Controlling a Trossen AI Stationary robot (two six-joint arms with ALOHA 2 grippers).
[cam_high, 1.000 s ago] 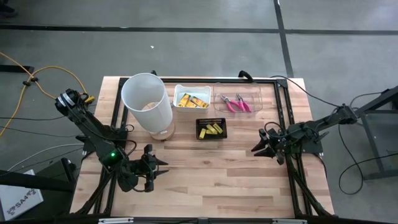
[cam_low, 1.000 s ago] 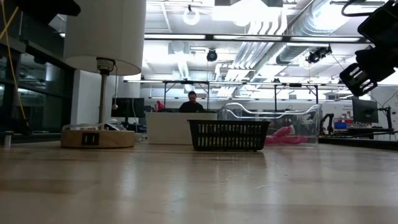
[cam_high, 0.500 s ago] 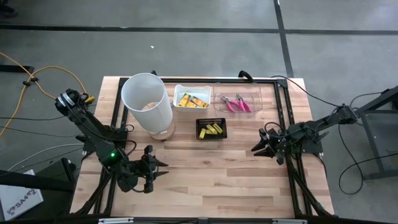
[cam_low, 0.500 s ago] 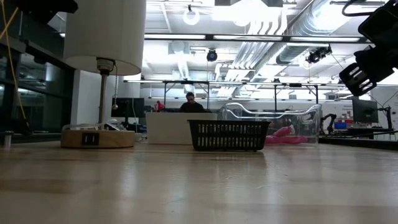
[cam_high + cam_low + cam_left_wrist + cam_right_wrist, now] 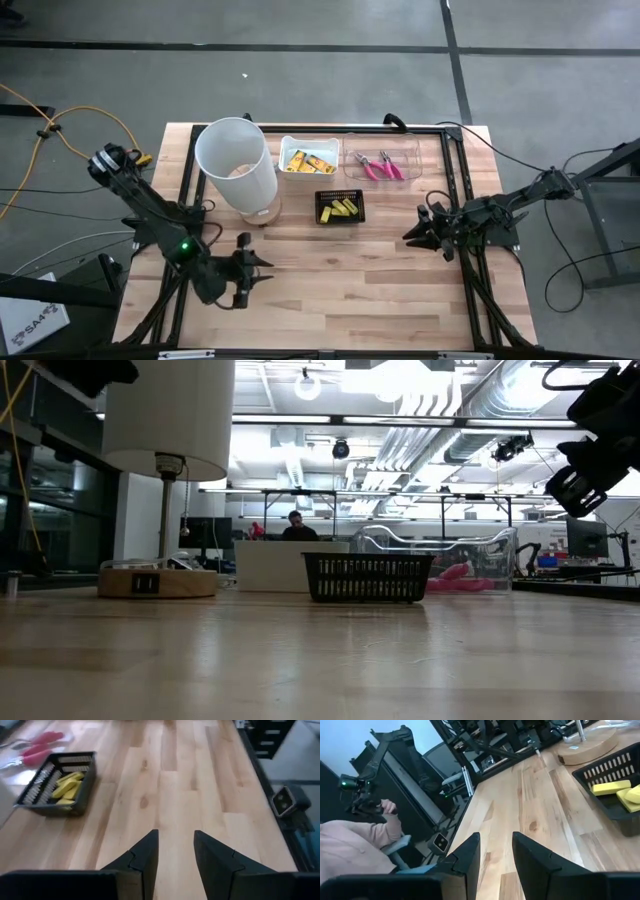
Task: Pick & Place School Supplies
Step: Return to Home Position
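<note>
So the left pincer (image 5: 176, 837) is hovering over the near side of the table (image 5: 350, 290), fingers apart and empty, and the right pincer (image 5: 495, 837) is doing likewise; farther in, the yellow erasers (image 5: 343, 209) are sitting in the black tray (image 5: 321, 208), so I'm guessing both arms are parking next

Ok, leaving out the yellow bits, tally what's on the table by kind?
Lamp: 1
Bins: 3 (white box, black basket, clear tray)
Pink pliers: 2
Total: 6
</note>
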